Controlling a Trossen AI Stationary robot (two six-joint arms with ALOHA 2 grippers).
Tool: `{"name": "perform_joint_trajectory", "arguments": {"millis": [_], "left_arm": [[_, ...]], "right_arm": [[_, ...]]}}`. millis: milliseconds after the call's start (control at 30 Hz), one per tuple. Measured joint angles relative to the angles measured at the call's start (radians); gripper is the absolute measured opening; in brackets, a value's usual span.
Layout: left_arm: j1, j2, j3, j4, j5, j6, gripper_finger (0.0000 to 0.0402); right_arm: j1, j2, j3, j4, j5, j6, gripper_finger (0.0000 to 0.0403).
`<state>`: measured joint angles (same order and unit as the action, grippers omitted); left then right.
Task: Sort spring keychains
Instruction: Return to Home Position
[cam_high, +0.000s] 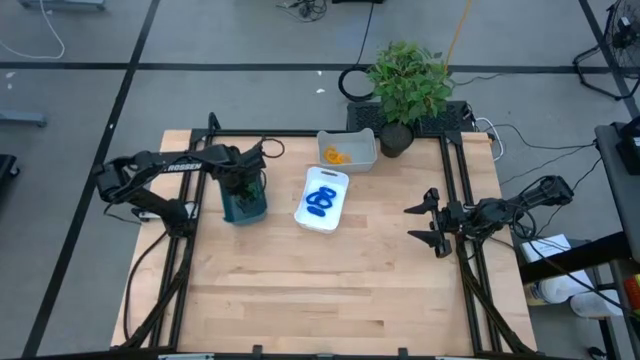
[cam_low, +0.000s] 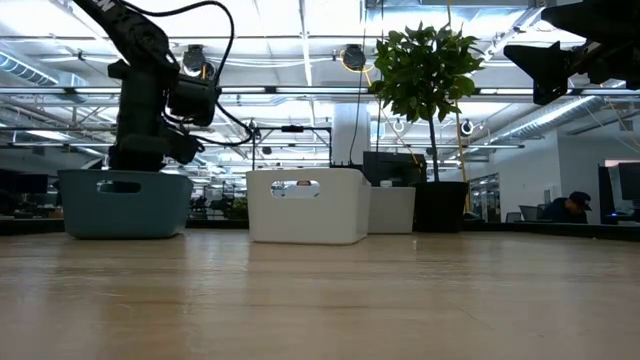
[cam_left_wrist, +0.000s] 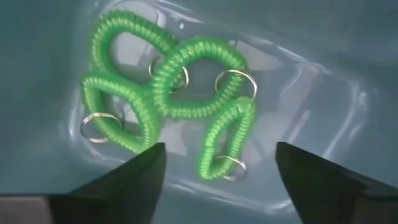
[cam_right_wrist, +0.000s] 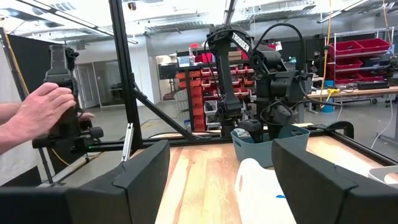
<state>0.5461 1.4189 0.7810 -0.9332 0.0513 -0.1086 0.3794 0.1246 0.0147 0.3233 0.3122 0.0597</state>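
Note:
Several green spring keychains (cam_left_wrist: 168, 106), each with a metal ring, lie on the floor of the teal bin (cam_high: 243, 205). My left gripper (cam_left_wrist: 217, 168) reaches down into this bin from above, open, its fingers above the green coils and touching none. Blue keychains (cam_high: 321, 198) lie in the white tray (cam_high: 322, 215). Orange-yellow keychains (cam_high: 335, 155) lie in the far white bin (cam_high: 362, 140). My right gripper (cam_high: 432, 222) hovers open over the table's right side, away from all trays.
A potted plant (cam_high: 408, 85) stands at the table's far edge beside the far white bin. The metal frame rails (cam_high: 460, 190) run along both sides. Bare wooden tabletop (cam_high: 330, 290) spreads across the near half. A person's hand (cam_right_wrist: 50, 112) grips a device beyond the table.

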Motion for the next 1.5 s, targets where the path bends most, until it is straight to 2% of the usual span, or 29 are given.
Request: {"name": "perform_joint_trajectory", "arguments": {"millis": [133, 233, 333, 500, 667, 1033, 1300, 1500], "left_arm": [[-0.033, -0.007, 0.031, -0.036, -0.025, -0.058, 0.035], [-0.075, -0.046, 0.064, -0.094, -0.026, -0.021, 0.0372], [-0.128, -0.117, 0.064, -0.038, -0.025, 0.037, 0.0386], [-0.165, -0.244, 0.008, 0.165, -0.033, 0.034, 0.0392], [-0.164, -0.377, -0.092, 0.34, -0.099, -0.03, 0.0392], [-0.169, -0.656, -0.446, 0.885, -0.097, -0.05, 0.0392], [-0.183, -0.702, -0.673, 1.433, -0.026, -0.019, 0.0392], [-0.188, -0.715, -0.762, 1.568, 0.015, -0.018, 0.0392]], "right_arm": [[0.0, 0.0, 0.0, 0.0, 0.0, 0.0, 0.0267], [0.0, 0.0, 0.0, 0.0, 0.0, 0.0, 0.0267], [0.0, 0.0, 0.0, 0.0, 0.0, 0.0, 0.0267], [0.0, 0.0, 0.0, 0.0, 0.0, 0.0, 0.0267], [0.0, 0.0, 0.0, 0.0, 0.0, 0.0, 0.0267], [0.0, 0.0, 0.0, 0.0, 0.0, 0.0, 0.0267], [0.0, 0.0, 0.0, 0.0, 0.0, 0.0, 0.0267], [0.0, 0.0, 0.0, 0.0, 0.0, 0.0, 0.0267]]}}
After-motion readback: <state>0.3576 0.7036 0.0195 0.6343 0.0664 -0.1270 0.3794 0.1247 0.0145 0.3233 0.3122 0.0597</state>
